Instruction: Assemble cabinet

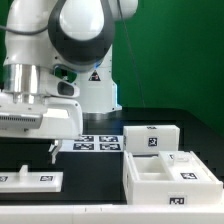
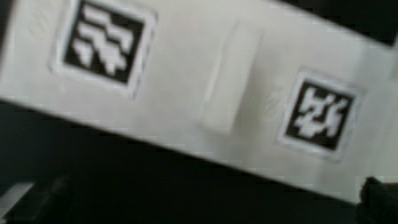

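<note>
Cabinet (image 1: 160,182) partly assembled: its flat white plastic tagged panel (image 1: 30,178) lies directly beneath the white two-finger gripper (image 1: 30,148), with the white box pieces (image 1: 150,138) well off to one side. Jaws are spread wide and empty (pickup stage, I judge). Next: descend, straddle the panel, close.

Your exterior view sits low and close by the worktop (image 1: 95,168), facing the arm's base (image 1: 98,92) across it, while your wrist view looks down, very near and blurred, on the same flat white panel (image 1: 30,181) (image 2: 214,95) at the exterior view's left.
</note>
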Available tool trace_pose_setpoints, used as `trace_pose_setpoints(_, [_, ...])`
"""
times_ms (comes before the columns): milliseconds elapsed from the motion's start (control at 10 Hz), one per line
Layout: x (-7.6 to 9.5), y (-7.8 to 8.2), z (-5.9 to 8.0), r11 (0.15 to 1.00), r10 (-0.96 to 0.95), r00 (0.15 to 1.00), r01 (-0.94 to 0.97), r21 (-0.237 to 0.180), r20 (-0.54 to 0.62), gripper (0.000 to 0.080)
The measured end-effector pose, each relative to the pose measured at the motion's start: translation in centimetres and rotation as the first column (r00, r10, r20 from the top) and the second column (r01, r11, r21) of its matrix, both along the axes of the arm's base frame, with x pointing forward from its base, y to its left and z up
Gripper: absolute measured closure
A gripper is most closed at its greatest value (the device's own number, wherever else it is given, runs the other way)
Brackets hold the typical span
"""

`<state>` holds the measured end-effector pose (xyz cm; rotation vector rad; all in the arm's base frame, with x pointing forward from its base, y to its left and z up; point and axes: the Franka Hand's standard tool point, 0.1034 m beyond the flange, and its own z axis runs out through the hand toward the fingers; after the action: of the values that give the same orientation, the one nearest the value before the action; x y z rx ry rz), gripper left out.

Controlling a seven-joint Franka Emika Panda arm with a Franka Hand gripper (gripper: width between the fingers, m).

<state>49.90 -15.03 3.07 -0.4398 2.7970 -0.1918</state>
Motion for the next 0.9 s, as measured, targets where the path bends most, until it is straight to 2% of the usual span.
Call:
trace_pose_setpoints(100, [0.8, 0.4, 0.8, 1.0, -0.006, 1.0, 0.007, -0.02, 0.017, 0.0005])
trace_pose_setpoints(500, [2.7, 1.1, 0.3, 0.999, 0.008, 0.999, -0.007, -0.035, 0.031, 0.0005])
trace_pose_setpoints(700, [2.4, 1.1, -1.0, 0.999, 0.009, 1.0, -0.009, -0.041, 0.011, 0.0005])
trace_pose_setpoints(900, [2.5, 1.2, -0.9, 0.998, 0.006, 1.0, -0.005, -0.066, 0.012, 0.0005])
